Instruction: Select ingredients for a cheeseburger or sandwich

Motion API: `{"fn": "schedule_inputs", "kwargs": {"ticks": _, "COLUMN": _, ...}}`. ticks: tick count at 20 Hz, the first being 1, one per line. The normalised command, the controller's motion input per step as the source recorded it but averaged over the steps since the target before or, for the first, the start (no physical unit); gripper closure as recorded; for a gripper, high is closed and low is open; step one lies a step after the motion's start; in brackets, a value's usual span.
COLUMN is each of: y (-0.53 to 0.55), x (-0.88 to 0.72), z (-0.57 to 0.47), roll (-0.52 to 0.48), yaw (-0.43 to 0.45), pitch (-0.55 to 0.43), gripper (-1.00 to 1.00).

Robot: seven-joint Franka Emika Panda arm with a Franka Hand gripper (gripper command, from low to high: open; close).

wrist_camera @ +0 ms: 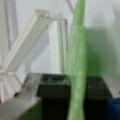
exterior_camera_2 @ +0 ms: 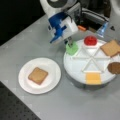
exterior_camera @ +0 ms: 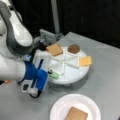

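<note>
1. Lettuce (wrist_camera: 76,62) fills the wrist view, a green piece standing edge-on between the dark finger pads (wrist_camera: 52,92); the gripper (exterior_camera_2: 70,42) looks clamped on it, though the exact contact is blurred.

2. Step in hand, as I judge it: the lettuce pick. In a front view the gripper sits low over the green piece at the rim compartment of the divided white tray (exterior_camera_2: 82,72), on that view's left side of the tray. Whether the piece has left the tray floor I cannot tell.

3. What the move calls for: a firm pinch on a thin, floppy piece and a clean lift clear of the tray's ribs.

4. Nearby compartments hold the red tomato disc (exterior_camera_2: 90,40), one bread slice (exterior_camera_2: 110,48), the brown patty (exterior_camera_2: 114,67) and the yellow cheese square (exterior_camera_2: 93,78), all untouched.

5. Farther off, toward a front view's bottom left, the paper plate (exterior_camera_2: 25,80) carries a single tan bread slice (exterior_camera_2: 37,75), the base of the sandwich, well apart from the gripper. Nothing lies on it yet.
</note>
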Motion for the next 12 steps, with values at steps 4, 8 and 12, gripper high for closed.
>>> {"fn": "schedule_inputs", "kwargs": {"ticks": 4, "y": -0.11, "x": 0.21, "z": 0.15, "roll": 0.097, "yaw": 0.015, "pitch": 0.108, "gripper": 1.00}}
{"fn": "schedule_inputs", "kwargs": {"ticks": 8, "y": -0.13, "x": 0.21, "z": 0.22, "roll": 0.061, "yaw": 0.081, "pitch": 0.177, "gripper": 1.00}}
{"fn": "schedule_inputs", "kwargs": {"ticks": 12, "y": -0.24, "x": 0.30, "z": 0.33, "roll": -0.028, "yaw": 0.188, "pitch": 0.188, "gripper": 1.00}}
